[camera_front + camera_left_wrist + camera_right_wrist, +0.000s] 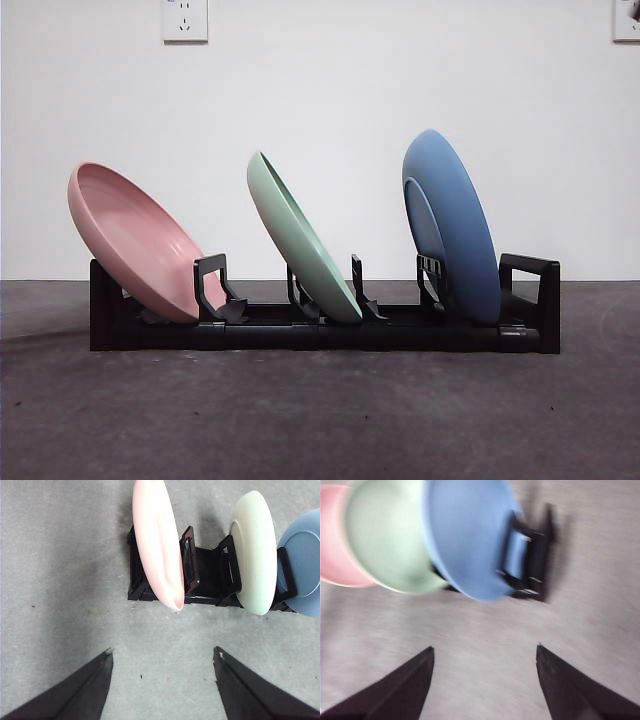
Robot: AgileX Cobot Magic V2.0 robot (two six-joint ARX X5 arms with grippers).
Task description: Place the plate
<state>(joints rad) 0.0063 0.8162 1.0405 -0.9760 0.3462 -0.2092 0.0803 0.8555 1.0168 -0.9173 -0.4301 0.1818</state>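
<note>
Three plates in a black dish rack [320,330] on the gray tabletop [320,420]. Pink plate [140,245] at one end, leaning far over. Green plate [300,240] in the middle slot, leaning the same way. Blue plate [455,225] in the slot near the other end, almost upright. Left gripper [162,655] up above the tabletop near the pink plate, partly open, holding nothing. Right gripper [485,652] above the tabletop near the blue plate, also partly open, holding nothing. Right wrist view blurry.
</note>
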